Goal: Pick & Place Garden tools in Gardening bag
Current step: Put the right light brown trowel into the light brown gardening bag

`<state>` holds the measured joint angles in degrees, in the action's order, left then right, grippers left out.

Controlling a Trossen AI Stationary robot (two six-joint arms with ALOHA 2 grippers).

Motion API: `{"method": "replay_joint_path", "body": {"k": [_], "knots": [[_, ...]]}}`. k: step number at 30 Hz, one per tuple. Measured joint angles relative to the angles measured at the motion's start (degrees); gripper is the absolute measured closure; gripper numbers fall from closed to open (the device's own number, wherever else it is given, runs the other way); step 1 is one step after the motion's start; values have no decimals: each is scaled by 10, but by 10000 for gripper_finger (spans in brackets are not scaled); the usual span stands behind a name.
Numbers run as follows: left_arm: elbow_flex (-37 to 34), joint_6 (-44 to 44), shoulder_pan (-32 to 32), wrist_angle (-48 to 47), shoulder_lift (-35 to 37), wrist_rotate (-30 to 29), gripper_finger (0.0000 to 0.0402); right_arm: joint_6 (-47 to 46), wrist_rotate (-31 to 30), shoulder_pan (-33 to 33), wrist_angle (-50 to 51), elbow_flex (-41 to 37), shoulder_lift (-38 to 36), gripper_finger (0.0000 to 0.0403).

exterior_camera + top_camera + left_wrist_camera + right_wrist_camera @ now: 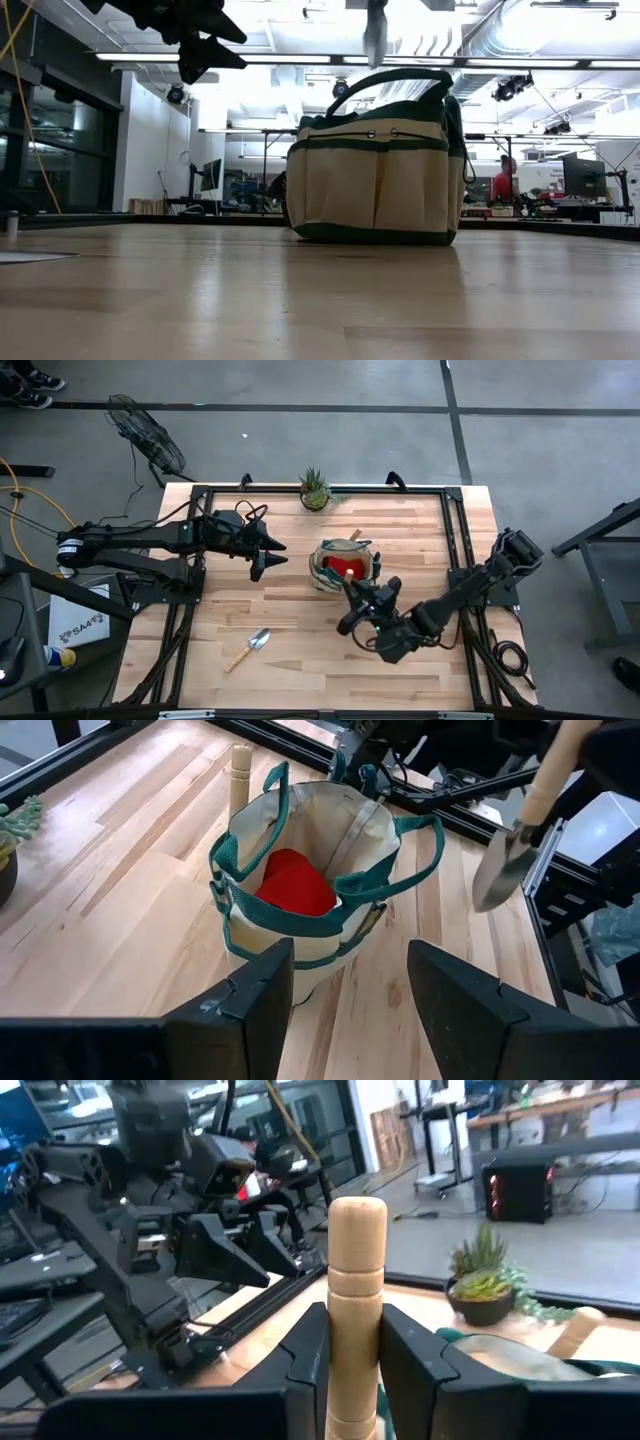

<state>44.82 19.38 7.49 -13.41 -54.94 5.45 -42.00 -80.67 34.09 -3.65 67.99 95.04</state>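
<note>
The tan gardening bag [345, 563] with green trim stands upright on its base at the table's middle. A red glove [295, 882] lies in it and a wooden handle [240, 768] sticks out of its far side. My right gripper [356, 600] is just near-right of the bag, shut on a wooden-handled trowel whose silver blade [505, 865] hangs high beside the bag and also shows in the low view [376, 35]. My left gripper [272, 556] hovers open and empty left of the bag. A second trowel [250, 648] lies flat on the table at the near left. My right gripper pinches the trowel's wooden handle [356, 1295] between its two fingers, below the handle's rounded free end. The fingers come from the table's near right and lie across the handle. The trowel is lifted clear, handle up and blade hanging down, a little tilted.
A spiky green potted plant [314, 490] stands at the table's far edge behind the bag. A dark metal frame [455, 540] runs around the tabletop. Bare wood lies between the bag and the near edge.
</note>
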Motion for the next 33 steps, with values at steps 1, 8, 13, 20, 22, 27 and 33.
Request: {"method": "replay_joint_path", "body": {"k": [1,8,13,20,22,27,33], "knots": [[0,0,0,0,0,0,210,1,-14,7,1,0,0,349],[0,4,0,0,0,0,210,3,-43,33,3,0,0,349],[0,20,0,0,0,2,210,-7,22,30,33,0,0,349],[0,29,0,0,0,2,210,-87,36,4,175,0,0,349],[0,30,0,0,0,2,210,-110,58,-10,214,0,0,349],[0,32,0,0,0,1,210,-161,109,-39,283,0,0,349],[0,34,0,0,0,-1,210,-163,123,-57,304,0,0,349]]}}
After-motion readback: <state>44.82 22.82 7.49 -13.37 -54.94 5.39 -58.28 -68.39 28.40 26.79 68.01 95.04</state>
